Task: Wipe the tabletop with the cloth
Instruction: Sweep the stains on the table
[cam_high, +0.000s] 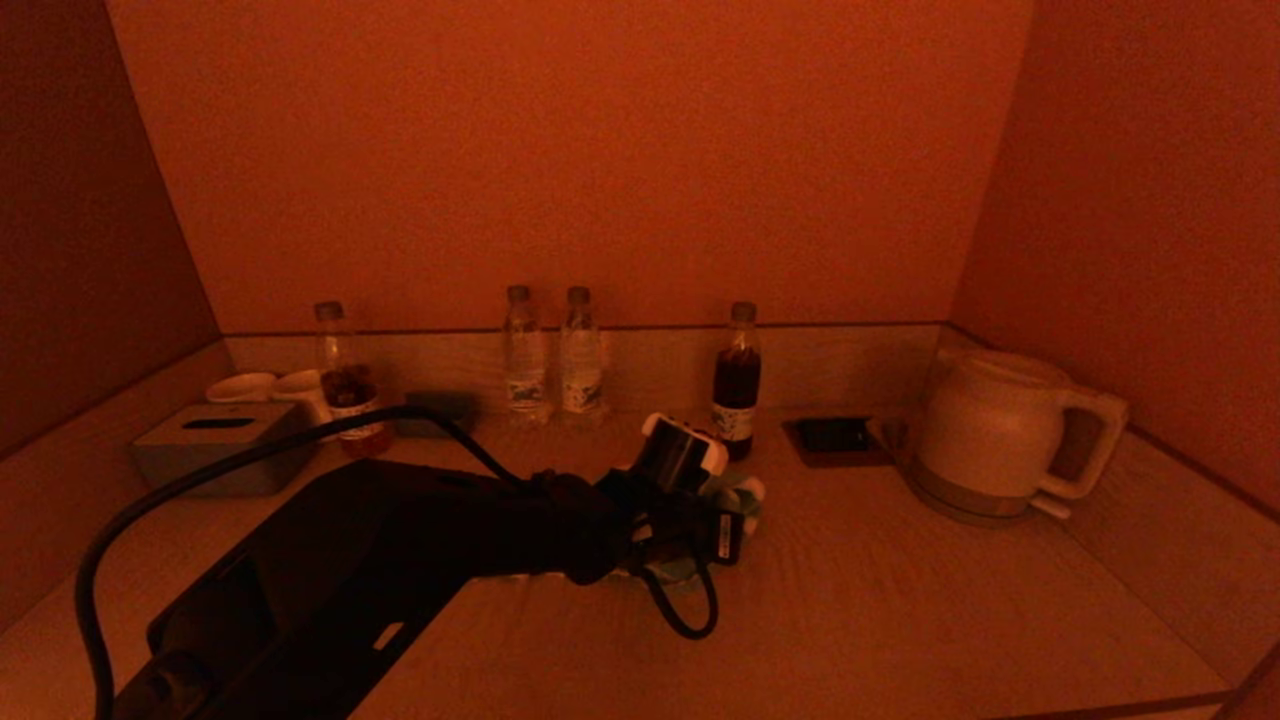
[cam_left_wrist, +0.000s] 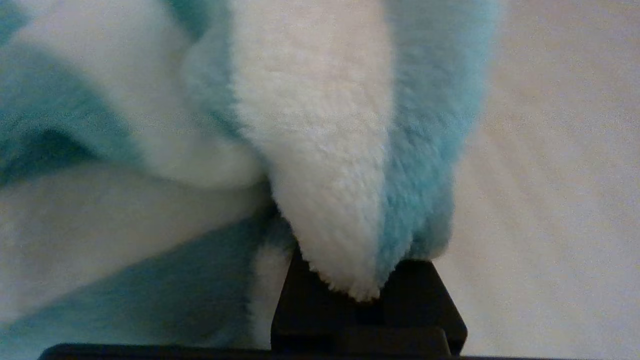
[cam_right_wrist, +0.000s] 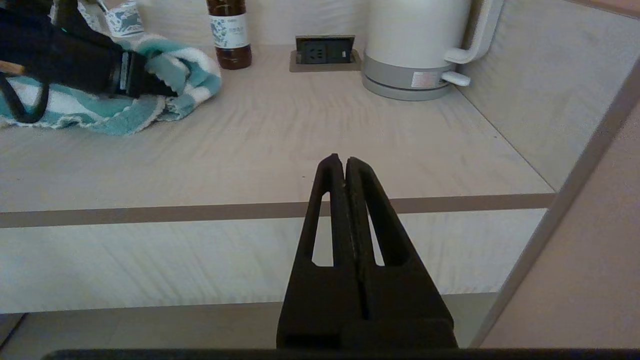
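The teal-and-white striped cloth lies bunched on the light wood tabletop near its middle, in front of the bottles. My left gripper reaches over it and is shut on a fold of the cloth; in the left wrist view the black fingers pinch the fold's tip at the left gripper. The right wrist view shows the cloth bunched under my left gripper. My right gripper is shut and empty, parked low before the table's front edge, out of the head view.
A white kettle stands at the right, a socket plate beside it. A dark bottle, two water bottles and another bottle line the back. A tissue box and cups sit at the left.
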